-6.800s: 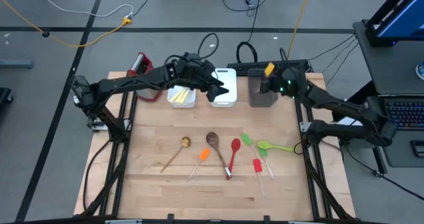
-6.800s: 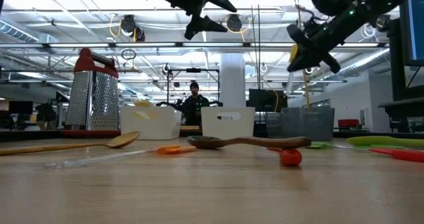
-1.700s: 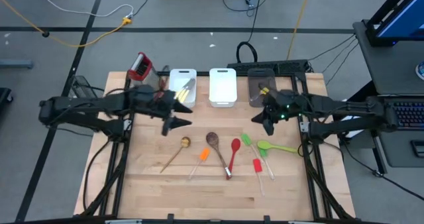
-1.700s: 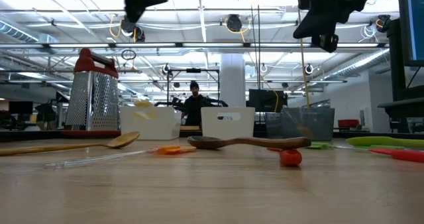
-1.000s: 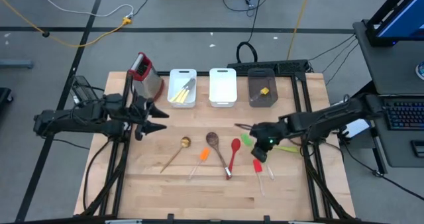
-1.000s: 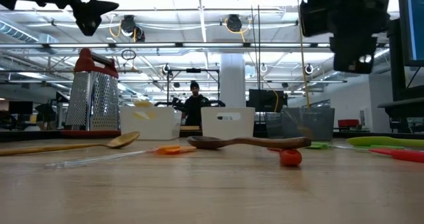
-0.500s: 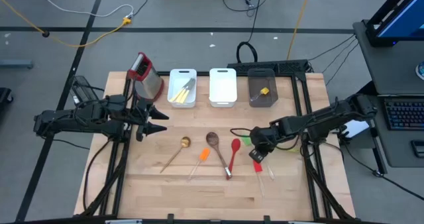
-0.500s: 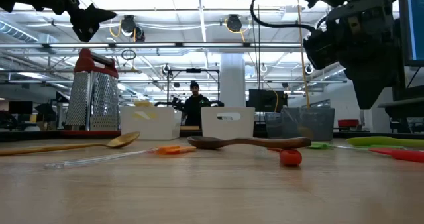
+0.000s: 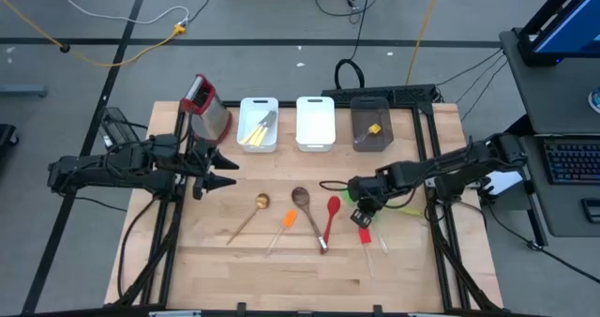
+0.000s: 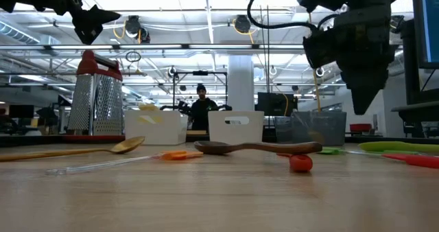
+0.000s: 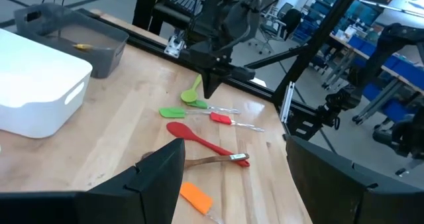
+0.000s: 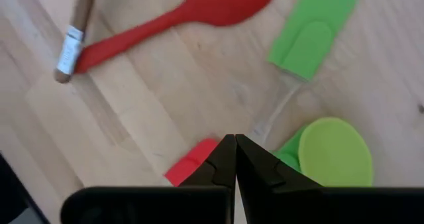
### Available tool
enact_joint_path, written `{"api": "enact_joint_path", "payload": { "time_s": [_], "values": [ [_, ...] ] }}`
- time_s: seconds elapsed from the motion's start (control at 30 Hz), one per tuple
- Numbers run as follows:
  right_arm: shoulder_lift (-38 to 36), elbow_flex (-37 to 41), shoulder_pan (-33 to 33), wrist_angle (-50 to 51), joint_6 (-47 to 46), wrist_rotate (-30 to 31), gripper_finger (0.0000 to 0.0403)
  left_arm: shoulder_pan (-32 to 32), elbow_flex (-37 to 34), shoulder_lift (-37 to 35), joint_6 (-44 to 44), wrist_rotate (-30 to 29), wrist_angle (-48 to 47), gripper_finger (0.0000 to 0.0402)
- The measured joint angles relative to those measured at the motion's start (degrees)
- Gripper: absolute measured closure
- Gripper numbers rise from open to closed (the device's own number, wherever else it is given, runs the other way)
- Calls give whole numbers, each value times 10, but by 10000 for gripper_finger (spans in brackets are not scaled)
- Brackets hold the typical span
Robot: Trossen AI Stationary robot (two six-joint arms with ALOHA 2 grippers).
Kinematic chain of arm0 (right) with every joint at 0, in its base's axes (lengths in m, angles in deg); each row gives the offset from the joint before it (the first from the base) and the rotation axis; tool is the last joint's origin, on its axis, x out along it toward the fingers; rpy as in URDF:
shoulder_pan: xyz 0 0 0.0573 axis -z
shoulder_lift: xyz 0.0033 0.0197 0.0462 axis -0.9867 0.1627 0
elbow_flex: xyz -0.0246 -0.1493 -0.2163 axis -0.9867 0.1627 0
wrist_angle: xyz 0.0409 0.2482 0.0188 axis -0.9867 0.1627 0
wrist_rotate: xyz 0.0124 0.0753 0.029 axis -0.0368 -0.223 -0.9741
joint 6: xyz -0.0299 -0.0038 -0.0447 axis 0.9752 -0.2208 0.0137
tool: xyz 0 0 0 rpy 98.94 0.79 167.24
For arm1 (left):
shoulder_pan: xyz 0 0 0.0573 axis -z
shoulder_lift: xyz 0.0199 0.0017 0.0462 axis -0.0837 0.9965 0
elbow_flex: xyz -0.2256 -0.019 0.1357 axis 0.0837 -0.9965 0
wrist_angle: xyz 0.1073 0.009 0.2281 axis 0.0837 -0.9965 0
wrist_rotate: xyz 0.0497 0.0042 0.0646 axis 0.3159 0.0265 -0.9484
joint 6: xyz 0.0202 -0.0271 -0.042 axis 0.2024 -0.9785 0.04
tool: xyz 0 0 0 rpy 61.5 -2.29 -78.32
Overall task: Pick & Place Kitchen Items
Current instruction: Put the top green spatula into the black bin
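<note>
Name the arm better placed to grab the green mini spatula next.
Right. The right gripper hangs directly over the green mini spatula, fingers shut, while the left gripper waits near the grater.

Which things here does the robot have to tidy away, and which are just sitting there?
To tidy:
red spoon
dark wooden spoon
light wooden spoon
orange spatula
green spatula
red spatula
lime spoon

Just sitting there:
grater
two white bins
grey bin
</note>
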Motion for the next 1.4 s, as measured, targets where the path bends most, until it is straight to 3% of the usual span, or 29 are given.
{"api": "enact_joint_path", "payload": {
  "time_s": [0.73, 1.17, 1.4],
  "values": [
    [-1, 0, 33, -3, -14, -3, 390, 0, 0, 0, 5, 1, -15, 133],
    [-1, 0, 33, 0, -44, -15, 243, 0, 0, 0, 14, 1, -15, 133],
    [-1, 0, 33, 0, -42, -14, 192, 0, 0, 0, 27, 1, -15, 133]
  ]
}}
